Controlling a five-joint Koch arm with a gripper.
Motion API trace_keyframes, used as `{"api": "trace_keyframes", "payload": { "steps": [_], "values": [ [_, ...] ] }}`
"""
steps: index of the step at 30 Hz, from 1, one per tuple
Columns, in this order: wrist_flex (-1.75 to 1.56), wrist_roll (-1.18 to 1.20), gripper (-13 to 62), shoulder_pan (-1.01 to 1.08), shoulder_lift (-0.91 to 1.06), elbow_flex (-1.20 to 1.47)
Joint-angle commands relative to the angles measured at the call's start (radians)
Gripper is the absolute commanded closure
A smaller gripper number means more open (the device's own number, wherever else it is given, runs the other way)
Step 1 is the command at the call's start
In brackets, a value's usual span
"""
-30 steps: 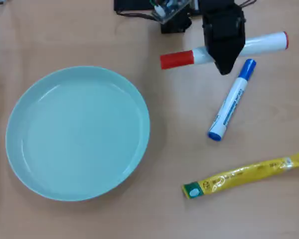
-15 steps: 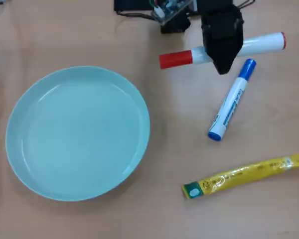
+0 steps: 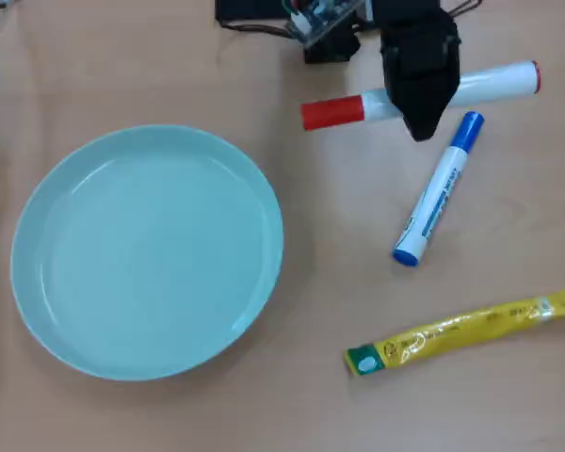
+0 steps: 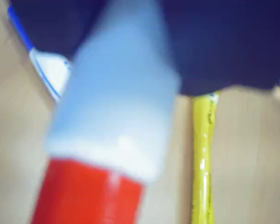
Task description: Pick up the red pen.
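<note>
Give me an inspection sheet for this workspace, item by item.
Surface: light wooden table, no spills seen.
Job's thing: red pen is near the top edge in the overhead view, red cap pointing left; the wrist view shows it blurred and very close.
Clutter: pale green plate, empty; blue pen and yellow tube, both lying apart from the red pen.
Gripper: gripper sits over the red pen's barrel; jaws closed on it, holding it.
Cables: wires at the arm's base, top edge.
Surroundings: nothing seen.
</note>
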Motion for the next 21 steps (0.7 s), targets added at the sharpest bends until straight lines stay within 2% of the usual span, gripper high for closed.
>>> {"api": "trace_keyframes", "payload": {
  "steps": [1, 21],
  "values": [
    [-0.080, 0.005, 55.9, -0.002, 0.049, -0.037],
    [-0.080, -0.002, 55.9, 0.002, 0.051, -0.005]
  ]
}}
